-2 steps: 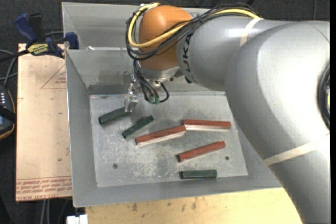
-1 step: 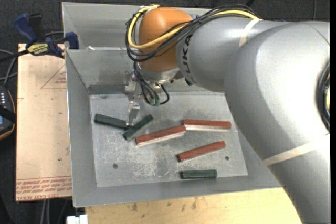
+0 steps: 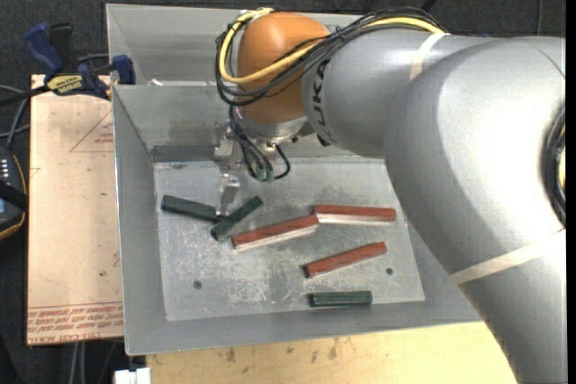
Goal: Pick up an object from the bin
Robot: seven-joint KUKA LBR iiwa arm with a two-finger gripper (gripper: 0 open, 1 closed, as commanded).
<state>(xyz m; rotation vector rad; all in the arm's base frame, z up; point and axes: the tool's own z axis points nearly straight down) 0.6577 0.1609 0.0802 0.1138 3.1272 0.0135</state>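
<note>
My gripper hangs low over the left part of the bin floor, under the arm's orange cover. Just below its tip, two dark green bars meet in a shallow V: one lies to the left, the other slants to the right. The tip stands right above where they join, and I cannot tell whether it touches them. A red-brown bar with a pale edge lies just right of the slanted green bar.
A second red-brown bar with a pale edge lies further right, with a plain red bar in front of it. A third dark green bar rests near the front wall. The arm covers the bin's right side.
</note>
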